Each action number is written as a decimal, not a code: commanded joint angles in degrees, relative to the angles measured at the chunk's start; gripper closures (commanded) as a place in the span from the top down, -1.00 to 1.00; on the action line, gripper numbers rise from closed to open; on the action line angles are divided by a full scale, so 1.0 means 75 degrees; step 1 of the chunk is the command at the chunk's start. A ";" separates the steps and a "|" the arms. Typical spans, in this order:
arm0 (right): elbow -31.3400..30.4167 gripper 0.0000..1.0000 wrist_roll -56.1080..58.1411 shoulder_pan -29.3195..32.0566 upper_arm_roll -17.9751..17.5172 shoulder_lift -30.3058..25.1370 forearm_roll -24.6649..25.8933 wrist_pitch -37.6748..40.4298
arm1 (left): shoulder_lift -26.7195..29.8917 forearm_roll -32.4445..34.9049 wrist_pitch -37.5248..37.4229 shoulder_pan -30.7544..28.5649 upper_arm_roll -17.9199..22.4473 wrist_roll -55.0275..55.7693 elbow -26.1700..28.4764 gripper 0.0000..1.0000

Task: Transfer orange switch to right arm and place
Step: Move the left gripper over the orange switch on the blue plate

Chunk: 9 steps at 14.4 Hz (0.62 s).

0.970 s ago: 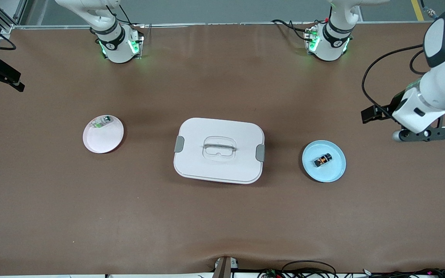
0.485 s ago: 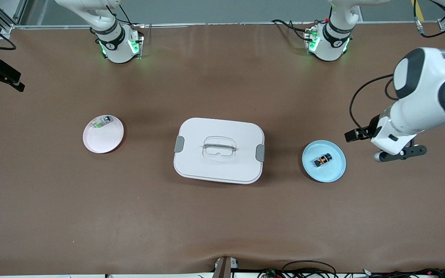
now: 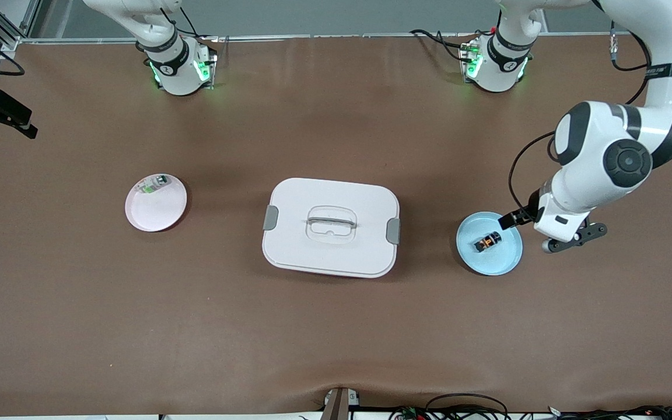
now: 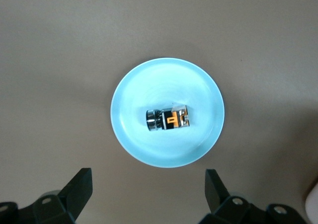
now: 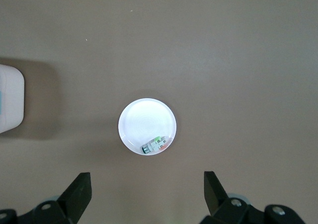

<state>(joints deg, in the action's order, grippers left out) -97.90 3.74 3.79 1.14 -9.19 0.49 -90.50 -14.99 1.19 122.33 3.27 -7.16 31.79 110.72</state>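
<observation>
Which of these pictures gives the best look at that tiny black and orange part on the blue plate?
The left wrist view: the orange switch lies mid-picture on the blue plate, its orange markings clear. The front view shows it only as a small dark speck beside the left arm. The right wrist view does not show it.

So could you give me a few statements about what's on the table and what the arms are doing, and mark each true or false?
1. The orange switch lies on the blue plate. True.
2. The left gripper grips the switch. False: it hangs over the plate, fingers open, holding nothing.
3. The white box has its lid off. False: the lid is on.
4. The pink plate carries a green-and-white part. True.
5. The right gripper is shut. False: it is open, high over the pink plate.
</observation>
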 commanded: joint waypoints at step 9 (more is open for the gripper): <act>0.0033 1.00 -0.0123 -0.0025 -0.0023 -0.0051 0.0028 0.0079 | -0.1317 0.0087 0.1760 0.0221 0.0040 0.0824 0.0109 1.00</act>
<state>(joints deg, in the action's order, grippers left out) -97.89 3.74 3.78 1.13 -9.19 0.49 -90.50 -24.27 1.19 134.22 4.73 -7.16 37.25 111.30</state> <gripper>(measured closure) 0.000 0.000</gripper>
